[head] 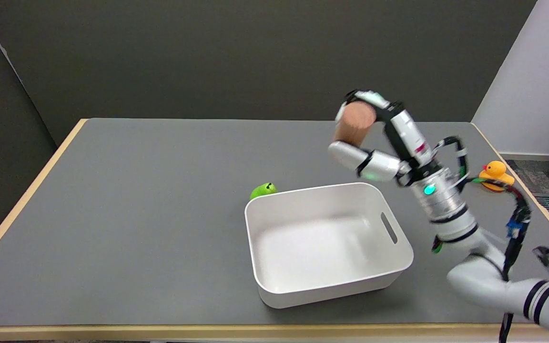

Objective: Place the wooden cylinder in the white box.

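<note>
Partly hidden by fingers, the wooden cylinder [353, 124] sits gripped in the robot hand [374, 138].

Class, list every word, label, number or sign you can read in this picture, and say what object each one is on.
None can be read.
right hand: a red mark on its back, too blurred to tell whether it holds text.
wrist: a green light, not a sign.
wooden cylinder, white box, green toy, yellow duck: no lettering visible.
</note>
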`<act>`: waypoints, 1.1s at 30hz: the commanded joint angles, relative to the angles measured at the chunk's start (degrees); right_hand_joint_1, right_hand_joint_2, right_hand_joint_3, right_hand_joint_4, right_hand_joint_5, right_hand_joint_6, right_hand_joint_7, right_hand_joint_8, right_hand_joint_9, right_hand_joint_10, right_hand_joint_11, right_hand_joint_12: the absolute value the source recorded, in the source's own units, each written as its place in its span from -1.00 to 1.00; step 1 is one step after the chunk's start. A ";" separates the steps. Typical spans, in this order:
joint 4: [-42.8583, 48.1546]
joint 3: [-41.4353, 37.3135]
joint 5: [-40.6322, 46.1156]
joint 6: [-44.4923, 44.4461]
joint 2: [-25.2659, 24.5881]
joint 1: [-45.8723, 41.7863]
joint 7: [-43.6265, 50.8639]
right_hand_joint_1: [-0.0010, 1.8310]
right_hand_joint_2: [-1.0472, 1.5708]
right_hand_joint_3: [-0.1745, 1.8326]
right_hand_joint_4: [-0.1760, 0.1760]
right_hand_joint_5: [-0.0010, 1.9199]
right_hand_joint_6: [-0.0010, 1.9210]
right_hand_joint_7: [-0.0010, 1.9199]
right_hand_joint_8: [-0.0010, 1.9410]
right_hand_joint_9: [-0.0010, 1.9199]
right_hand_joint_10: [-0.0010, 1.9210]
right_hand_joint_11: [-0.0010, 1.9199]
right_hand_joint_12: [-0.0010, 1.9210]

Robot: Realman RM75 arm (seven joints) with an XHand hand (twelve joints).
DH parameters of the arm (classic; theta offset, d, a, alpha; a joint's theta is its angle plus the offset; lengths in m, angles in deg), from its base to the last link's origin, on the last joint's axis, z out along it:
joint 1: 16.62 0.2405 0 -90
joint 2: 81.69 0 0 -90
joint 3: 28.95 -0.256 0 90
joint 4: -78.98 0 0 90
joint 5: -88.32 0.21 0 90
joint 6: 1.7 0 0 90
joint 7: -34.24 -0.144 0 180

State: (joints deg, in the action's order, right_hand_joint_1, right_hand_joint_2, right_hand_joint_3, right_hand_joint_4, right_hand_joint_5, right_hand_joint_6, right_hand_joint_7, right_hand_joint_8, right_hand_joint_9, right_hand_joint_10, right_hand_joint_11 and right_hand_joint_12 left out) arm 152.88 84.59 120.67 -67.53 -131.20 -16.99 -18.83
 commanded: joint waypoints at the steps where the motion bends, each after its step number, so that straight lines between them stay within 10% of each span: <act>1: 10.33 11.47 -1.97 2.71 -5.88 -9.27 6.28 0.07 0.60 -0.28 -0.39 -0.30 0.66 -0.15 0.61 -0.14 0.52 -0.71 1.00; 30: 1.28 8.75 5.61 -4.94 -3.35 -10.51 6.17 0.08 0.65 -0.38 -0.72 -0.34 0.67 -0.19 0.61 -0.19 0.56 -0.75 1.00; 33: 0.17 8.43 5.61 -6.60 -3.49 -10.36 5.80 -0.16 0.46 0.01 -0.52 -0.54 0.15 -0.36 0.01 -0.45 0.20 -0.83 0.88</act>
State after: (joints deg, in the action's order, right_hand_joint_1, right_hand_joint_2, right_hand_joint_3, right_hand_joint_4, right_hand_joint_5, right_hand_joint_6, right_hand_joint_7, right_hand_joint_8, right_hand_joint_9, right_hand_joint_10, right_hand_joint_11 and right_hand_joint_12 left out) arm 156.51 93.48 124.20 -71.42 -134.74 -28.06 -13.26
